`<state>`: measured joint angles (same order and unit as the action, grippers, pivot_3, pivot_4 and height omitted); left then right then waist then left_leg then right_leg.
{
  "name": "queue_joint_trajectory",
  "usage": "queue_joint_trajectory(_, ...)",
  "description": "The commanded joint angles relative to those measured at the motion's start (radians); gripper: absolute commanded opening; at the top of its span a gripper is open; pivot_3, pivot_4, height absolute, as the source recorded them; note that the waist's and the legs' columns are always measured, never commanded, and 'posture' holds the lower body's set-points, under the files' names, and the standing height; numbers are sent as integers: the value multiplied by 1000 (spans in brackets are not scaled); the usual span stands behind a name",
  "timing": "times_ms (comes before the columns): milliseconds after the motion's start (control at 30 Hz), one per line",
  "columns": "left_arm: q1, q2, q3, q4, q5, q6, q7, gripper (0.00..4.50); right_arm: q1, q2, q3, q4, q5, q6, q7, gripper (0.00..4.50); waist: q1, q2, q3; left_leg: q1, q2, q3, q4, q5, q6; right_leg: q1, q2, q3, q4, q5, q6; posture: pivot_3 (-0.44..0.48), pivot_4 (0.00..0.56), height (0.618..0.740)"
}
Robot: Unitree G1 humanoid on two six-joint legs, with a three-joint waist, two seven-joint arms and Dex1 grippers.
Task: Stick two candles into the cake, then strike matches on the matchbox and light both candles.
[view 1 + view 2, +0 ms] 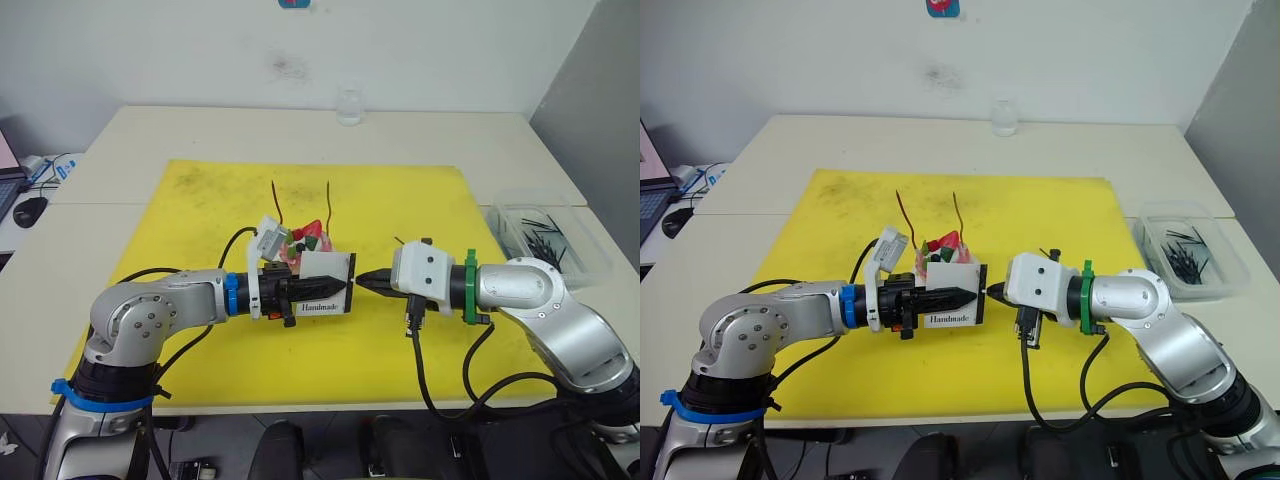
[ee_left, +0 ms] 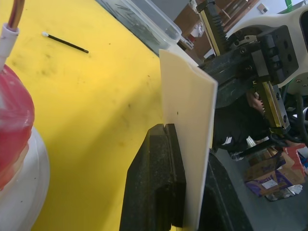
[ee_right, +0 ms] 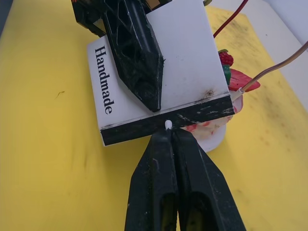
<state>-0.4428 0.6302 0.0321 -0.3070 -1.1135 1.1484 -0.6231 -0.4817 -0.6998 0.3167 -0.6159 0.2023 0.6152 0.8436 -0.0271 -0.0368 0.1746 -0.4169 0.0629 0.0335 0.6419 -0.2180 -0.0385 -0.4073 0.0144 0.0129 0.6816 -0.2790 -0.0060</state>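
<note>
Cake (image 1: pixel 945 252) sits on its small white plate (image 3: pixel 214 139) mid yellow mat (image 1: pixel 400 200), which lies on the pale surface (image 1: pixel 200 130); strawberry + berries on top. Both candles stand upright in the cake: red candle (image 1: pixel 904 211) on robot's left, paler candle (image 1: pixel 959 212) on robot's right, both taller than the cake, no flame visible. Matchbox (image 1: pixel 955 294) is held just in front of the cake, on the robot's side of it, lifted off the mat w/ "Handmade" face toward the camera and black striking strip (image 3: pixel 168 126) along the edge facing the right arm. Left gripper (image 1: pixel 965 295): jaws clamped on the matchbox, one finger over the printed face, the other behind it. Right gripper (image 1: pixel 995 291) sits just right of the matchbox; jaws pressed together on a match (image 3: pixel 168 124), only its whitish tip pokes out, and that tip touches the striking strip. Clear plastic tub (image 1: pixel 1230 280) is well to the right of the cake, off the mat on the surface, holding a loose heap of matches (image 1: pixel 1182 252). One stray match (image 2: pixel 65 42) lies on the mat btwn cake and tub. Clear glass (image 1: pixel 349 103) stands at the far surface edge, beyond the cake; can't tell if anything's in it.
</note>
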Motion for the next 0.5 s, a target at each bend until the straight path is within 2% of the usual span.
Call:
queue_joint_trajectory(33,-11,-18,6,-46,-15,-13,-21,0,-16,9,14,-24,-10,-21,5,38,0,0,0,0,0,0,0,0,0,0,0,0,0,0,0,0,150,729)
queue_joint_trajectory(233,-42,-26,-14,-57,64,-75,-44,0,-2,-15,82,-15,-37,-79,86,38,1,0,0,0,0,0,0,0,0,0,0,0,0,0,0,0,150,729)
queue_joint_trajectory(367,-139,56,3,-5,221,-202,-97,0,13,-88,97,-30,-25,-160,202,38,1,0,0,0,-1,0,1,0,0,0,1,-1,0,0,0,0,150,729)
queue_joint_trajectory(500,-152,111,27,-17,257,-233,-129,0,-13,-80,60,-21,8,-158,218,38,-3,0,0,1,-1,1,1,0,0,1,1,1,0,0,0,0,150,729)
